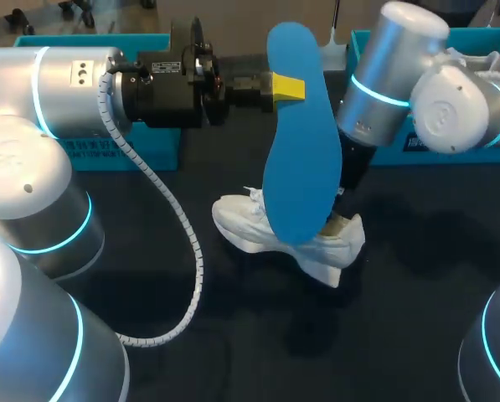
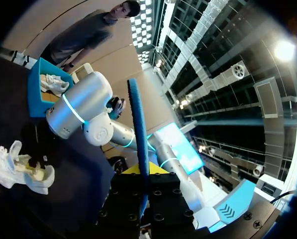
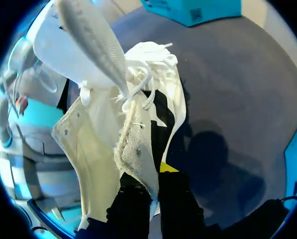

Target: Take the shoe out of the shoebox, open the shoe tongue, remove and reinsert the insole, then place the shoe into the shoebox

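Left hand pinches flat blue foam insole nr edge: prob. light, bendy. Right hand clamps soft white sneaker at collar.

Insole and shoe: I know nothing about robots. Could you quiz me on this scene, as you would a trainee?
1. True or false: the insole lies inside the shoe.
2. What holds the insole up in the air? A. the left gripper B. a person's hand C. nothing, it leans on a box
3. Fill in: the right gripper is shut on the ____.
Key: 1 false; 2 A; 3 shoe.
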